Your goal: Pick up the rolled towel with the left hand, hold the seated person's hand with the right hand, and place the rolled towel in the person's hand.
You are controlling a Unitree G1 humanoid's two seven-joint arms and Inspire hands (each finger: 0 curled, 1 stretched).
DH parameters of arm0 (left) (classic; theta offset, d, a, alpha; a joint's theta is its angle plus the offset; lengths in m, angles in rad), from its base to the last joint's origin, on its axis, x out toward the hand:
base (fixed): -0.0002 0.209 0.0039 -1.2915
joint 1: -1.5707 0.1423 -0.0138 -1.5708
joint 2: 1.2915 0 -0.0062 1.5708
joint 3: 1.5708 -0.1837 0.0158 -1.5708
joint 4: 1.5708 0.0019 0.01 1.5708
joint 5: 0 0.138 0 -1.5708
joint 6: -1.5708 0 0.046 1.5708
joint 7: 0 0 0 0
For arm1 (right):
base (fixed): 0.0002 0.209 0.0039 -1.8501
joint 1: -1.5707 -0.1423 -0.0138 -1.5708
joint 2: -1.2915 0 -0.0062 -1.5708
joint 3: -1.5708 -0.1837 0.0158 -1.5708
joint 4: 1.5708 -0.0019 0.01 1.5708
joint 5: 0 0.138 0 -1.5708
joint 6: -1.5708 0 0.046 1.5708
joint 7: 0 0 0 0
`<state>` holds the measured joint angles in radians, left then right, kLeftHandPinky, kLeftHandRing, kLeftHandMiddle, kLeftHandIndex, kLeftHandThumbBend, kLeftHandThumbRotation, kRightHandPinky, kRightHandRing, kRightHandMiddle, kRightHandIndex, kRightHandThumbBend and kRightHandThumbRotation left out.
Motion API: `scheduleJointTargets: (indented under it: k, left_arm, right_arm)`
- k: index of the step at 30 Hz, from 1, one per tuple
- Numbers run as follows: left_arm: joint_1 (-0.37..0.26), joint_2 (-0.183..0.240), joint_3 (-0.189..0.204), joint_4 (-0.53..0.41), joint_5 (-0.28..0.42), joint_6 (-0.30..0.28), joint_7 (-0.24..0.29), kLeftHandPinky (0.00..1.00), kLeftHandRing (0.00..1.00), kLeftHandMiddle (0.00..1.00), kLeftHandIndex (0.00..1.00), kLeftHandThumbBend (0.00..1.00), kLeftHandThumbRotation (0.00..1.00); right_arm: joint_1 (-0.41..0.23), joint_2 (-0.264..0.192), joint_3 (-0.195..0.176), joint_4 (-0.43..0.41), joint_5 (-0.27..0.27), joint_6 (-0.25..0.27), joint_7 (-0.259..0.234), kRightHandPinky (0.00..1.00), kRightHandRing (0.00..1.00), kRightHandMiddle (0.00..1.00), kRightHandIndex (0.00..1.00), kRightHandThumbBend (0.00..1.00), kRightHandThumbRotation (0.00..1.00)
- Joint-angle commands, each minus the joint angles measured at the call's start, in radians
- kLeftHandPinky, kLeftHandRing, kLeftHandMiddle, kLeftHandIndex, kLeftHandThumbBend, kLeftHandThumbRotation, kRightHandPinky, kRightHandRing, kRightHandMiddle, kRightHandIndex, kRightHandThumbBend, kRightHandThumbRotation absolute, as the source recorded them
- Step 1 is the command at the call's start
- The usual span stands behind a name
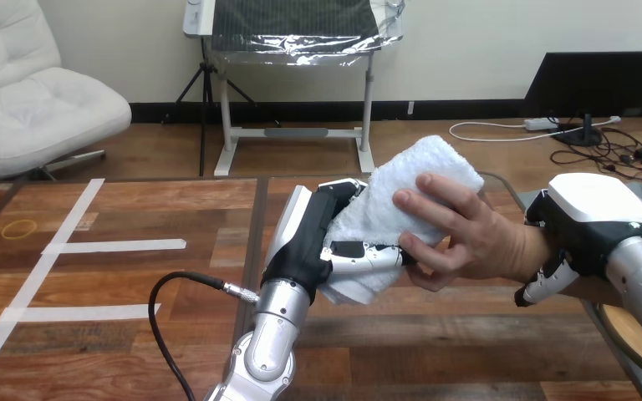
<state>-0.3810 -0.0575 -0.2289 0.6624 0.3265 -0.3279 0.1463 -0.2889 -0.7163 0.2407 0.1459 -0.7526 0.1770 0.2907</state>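
Left hand [311, 238] is up off the counter [134, 334], over its right half, palm turned toward the right edge. Its fingers [368, 256] are curled round the lower end of the rolled towel [422, 165], so it's holding it. The towel is white, tilted, with its upper end pointing toward the far right corner. None of it touches the counter.

The person's hand [468, 238] comes in from the right edge and is also on the towel: fingers wrapped over the upper middle, thumb underneath, just beside the robot's fingertips. Both hands have it.

Right hand [589, 213] sits on the person's wrist [525, 251] near the right edge, white shell on top. Its fingers [543, 286] hook down round the near side of the wrist, so it's closed on it.

White tape lines [117, 246] run across the left half of the counter, well apart from the hands.
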Motion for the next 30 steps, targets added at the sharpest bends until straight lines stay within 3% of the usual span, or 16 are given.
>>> scheduleJointTargets:
  k: [1,7,14,23,30]
  left_arm:
    - [-0.041,-0.030,-0.061,0.006,0.028,-0.041,-0.025,0.31,0.36,0.41,0.46,0.59,0.00]
    - [-0.040,-0.027,-0.059,0.006,0.024,-0.042,-0.032,0.31,0.36,0.41,0.46,0.58,0.00]
    - [-0.042,-0.021,-0.062,0.006,0.029,-0.041,-0.037,0.32,0.37,0.42,0.47,0.59,0.00]
    - [-0.045,-0.008,-0.075,-0.018,0.040,0.006,-0.072,0.33,0.39,0.44,0.48,0.58,0.06]
    - [-0.058,0.023,-0.100,-0.026,0.077,0.015,-0.113,0.40,0.48,0.55,0.59,0.59,0.15]
  right_arm:
    - [-0.028,0.005,-0.029,0.008,0.027,-0.022,-0.029,0.12,0.20,0.29,0.34,0.75,0.00]
    - [-0.026,0.007,-0.032,0.010,0.026,-0.030,-0.033,0.13,0.20,0.30,0.36,0.77,0.00]
    - [-0.028,0.006,-0.021,-0.008,0.006,0.010,0.001,0.18,0.28,0.40,0.45,0.78,0.00]
    - [-0.023,-0.008,-0.008,-0.019,-0.023,0.001,0.005,0.39,0.53,0.62,0.64,0.81,0.01]
    - [-0.017,-0.016,-0.009,-0.024,-0.027,-0.017,0.008,0.56,0.68,0.76,0.77,0.82,0.02]
